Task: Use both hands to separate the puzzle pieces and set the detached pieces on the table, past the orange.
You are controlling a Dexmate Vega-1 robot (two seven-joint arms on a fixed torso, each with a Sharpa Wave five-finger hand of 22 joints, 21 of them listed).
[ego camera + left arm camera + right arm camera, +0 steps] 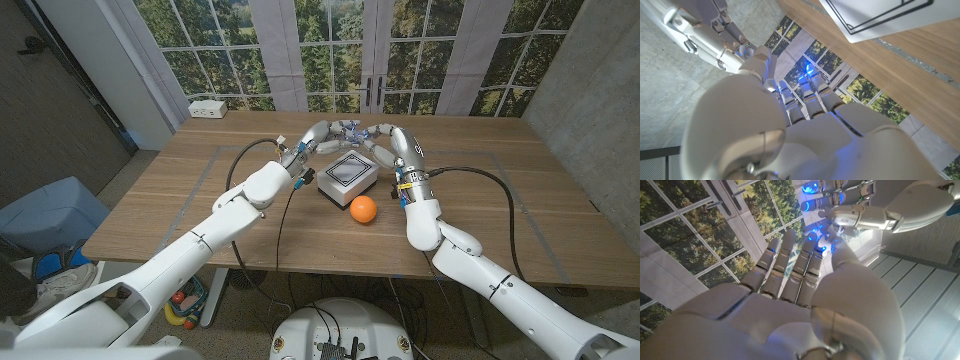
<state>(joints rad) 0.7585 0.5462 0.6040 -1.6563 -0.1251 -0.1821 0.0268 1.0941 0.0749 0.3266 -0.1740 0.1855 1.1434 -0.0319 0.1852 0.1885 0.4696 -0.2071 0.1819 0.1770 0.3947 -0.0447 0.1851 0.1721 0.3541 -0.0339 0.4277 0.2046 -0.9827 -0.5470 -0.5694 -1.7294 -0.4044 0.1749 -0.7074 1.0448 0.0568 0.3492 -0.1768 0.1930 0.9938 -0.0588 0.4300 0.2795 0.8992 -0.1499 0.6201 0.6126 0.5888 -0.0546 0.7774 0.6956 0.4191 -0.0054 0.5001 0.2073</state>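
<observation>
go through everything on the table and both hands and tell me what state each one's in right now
left hand: raised beyond the white box, fingers meeting the right hand's; whether it holds puzzle pieces cannot be told.
right hand: raised opposite it, fingertips at the left hand's; grip unclear.
white box: on the table, upright, untouched.
orange: on the table just in front of the box, free.
power strip: at the far left corner.

The head camera looks down from above the bench (150, 215), facing the far windows (330, 50), with both arms reaching in from the near corners. The left wrist camera sits close behind the left hand (805, 130), aimed along its palm toward the windows. The right wrist camera sits equally close behind the right hand (785, 295). Both wrist views share the windows with the head view.
</observation>
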